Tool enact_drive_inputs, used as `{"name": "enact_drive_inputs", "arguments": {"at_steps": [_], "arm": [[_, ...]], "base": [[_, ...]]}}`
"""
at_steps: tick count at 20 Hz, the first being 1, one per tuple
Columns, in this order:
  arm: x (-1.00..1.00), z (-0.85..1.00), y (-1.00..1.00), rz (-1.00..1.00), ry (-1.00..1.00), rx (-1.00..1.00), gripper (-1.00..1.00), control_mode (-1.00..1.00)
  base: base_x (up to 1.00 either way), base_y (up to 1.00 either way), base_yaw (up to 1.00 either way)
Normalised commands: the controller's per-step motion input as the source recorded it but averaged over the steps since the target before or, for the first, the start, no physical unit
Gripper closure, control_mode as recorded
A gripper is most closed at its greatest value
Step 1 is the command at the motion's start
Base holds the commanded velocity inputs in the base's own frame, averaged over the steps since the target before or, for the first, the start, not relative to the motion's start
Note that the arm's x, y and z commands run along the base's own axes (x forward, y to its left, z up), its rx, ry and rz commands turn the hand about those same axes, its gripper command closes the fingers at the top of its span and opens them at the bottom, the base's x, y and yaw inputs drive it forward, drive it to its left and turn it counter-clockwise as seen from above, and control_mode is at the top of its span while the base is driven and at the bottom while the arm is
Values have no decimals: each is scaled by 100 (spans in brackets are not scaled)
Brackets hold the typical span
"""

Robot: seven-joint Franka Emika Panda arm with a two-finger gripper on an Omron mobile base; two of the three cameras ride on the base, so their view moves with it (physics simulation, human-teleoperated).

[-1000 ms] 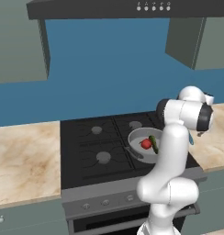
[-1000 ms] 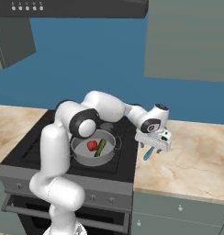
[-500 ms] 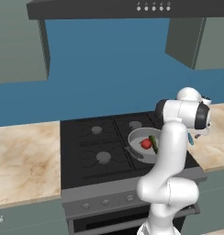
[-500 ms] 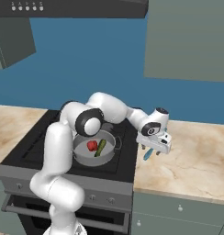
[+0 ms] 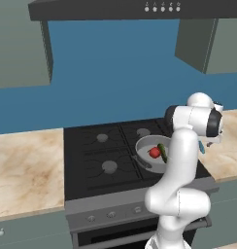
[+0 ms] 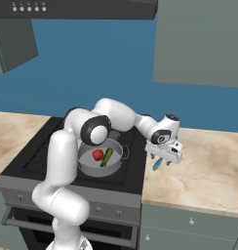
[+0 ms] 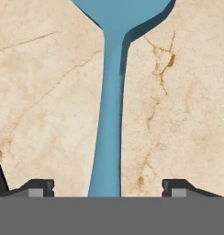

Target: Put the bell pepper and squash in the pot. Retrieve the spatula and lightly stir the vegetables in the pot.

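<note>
Black stove (image 5: 106, 155) set btwn two marble counter (image 6: 208, 166) stretches, w/ grey pot (image 6: 102, 158) on its front-right burner near the stove's right edge; teal spatula (image 7: 109, 114) over the right counter, close to its left edge, contact w/ marble unclear.

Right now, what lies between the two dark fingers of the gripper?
In the hand view, the long handle of the thin teal-blue spatula runs between the fingers, which stand wide apart on either side of it. Beige marble counter shows underneath.

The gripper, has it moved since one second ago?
Yes. In the right base view the gripper has shifted slightly down, toward the counter.
</note>
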Motion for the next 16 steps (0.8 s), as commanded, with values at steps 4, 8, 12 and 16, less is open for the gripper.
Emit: {"name": "enact_drive_inputs", "arguments": {"at_steps": [4, 8, 12, 16], "arm": [[-3, -13, 1, 0, 0, 0, -100, -100], [1, -32, 0, -2, 0, 0, -100, -100], [-17, -17, 0, -1, 0, 0, -100, -100], [-15, -5, 9, 0, 0, 0, -100, -100]], "base": [[0, 0, 0], [0, 0, 0], [0, 0, 0], [0, 0, 0]]}}
